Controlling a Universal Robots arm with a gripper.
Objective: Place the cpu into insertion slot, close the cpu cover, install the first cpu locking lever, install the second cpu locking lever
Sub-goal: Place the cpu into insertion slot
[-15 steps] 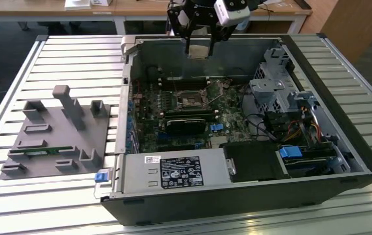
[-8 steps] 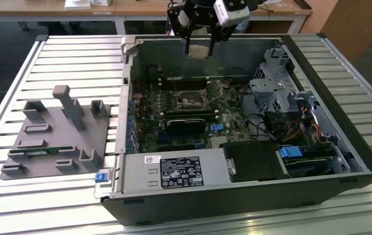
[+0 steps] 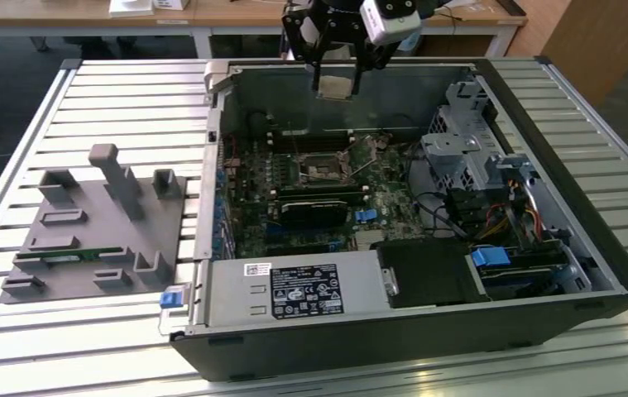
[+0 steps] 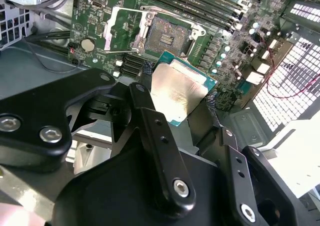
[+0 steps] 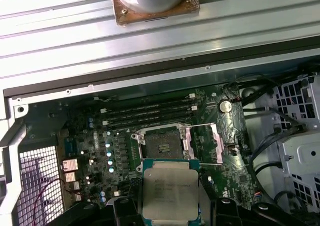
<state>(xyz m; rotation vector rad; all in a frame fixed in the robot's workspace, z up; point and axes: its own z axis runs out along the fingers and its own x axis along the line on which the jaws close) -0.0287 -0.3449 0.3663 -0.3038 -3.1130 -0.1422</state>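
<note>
My gripper (image 3: 336, 81) hangs above the back of the open computer case, shut on the cpu (image 3: 336, 88). The cpu is a flat square chip with a pale silver top, pinched by its edges between the black fingers in both wrist views (image 4: 177, 88) (image 5: 170, 188). Below it on the green motherboard lies the insertion slot (image 3: 322, 172) (image 4: 167, 33) (image 5: 162, 146), a square socket with a dark centre, uncovered. The cpu cover (image 4: 125, 30) (image 5: 216, 143), a thin silver frame, is swung open to one side of the slot. The cpu is well above the slot and apart from it.
A grey fixture block (image 3: 93, 223) stands on the slatted table at the exterior view's left. Inside the case are a power supply (image 3: 286, 289), a metal drive cage (image 3: 474, 153) with cables, and long black memory slots (image 5: 150, 113) beside the socket.
</note>
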